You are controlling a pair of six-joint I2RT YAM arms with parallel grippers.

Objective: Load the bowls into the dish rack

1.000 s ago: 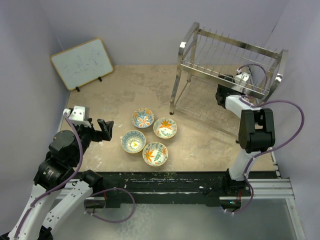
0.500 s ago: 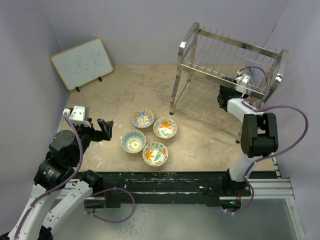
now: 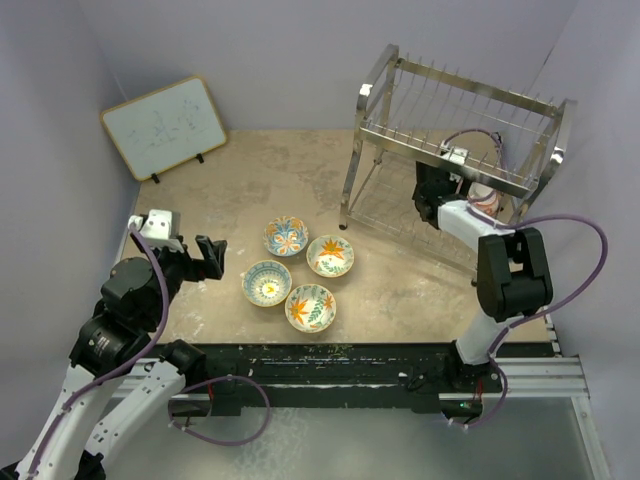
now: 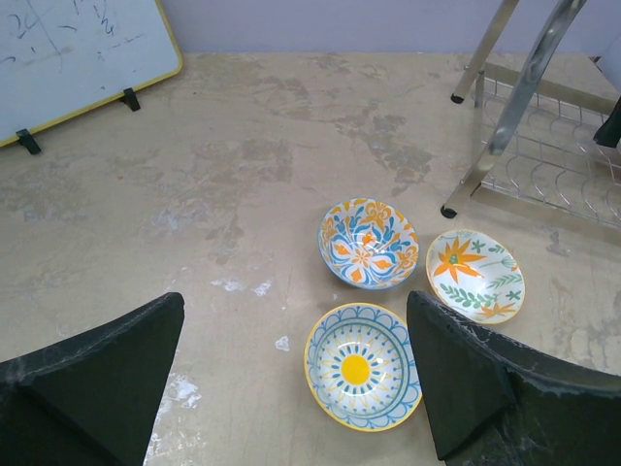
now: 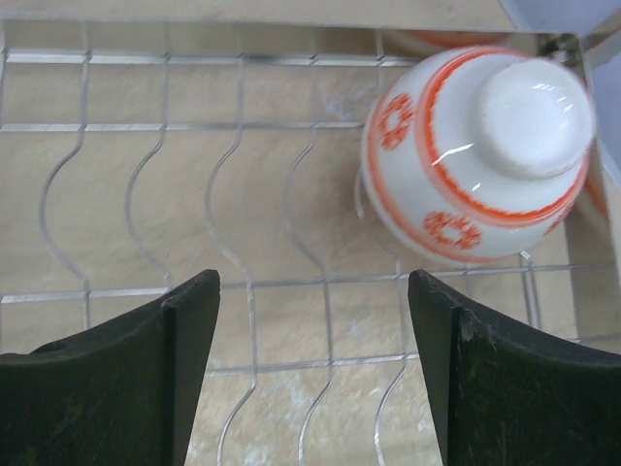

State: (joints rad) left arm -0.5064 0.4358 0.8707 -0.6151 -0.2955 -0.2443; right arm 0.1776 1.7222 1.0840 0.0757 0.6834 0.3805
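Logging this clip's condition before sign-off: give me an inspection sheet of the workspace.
Surface: beige table, stained and patchy.
Job's things: four bowls clustered upright on the table; fifth bowl upside down on the lower tier of the rack.
Clutter: whiteboard, far left.
Grippers: left gripper open, empty, beside the cluster; right gripper open, empty, over the lower tier near the fifth bowl.
Cables: purple cables loop off both arms.
Surroundings: lavender walls.

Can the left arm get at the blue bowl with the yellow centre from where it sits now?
Probably yes. The left gripper hangs open just left of that bowl, with only bare table between them and nothing stacked in it.
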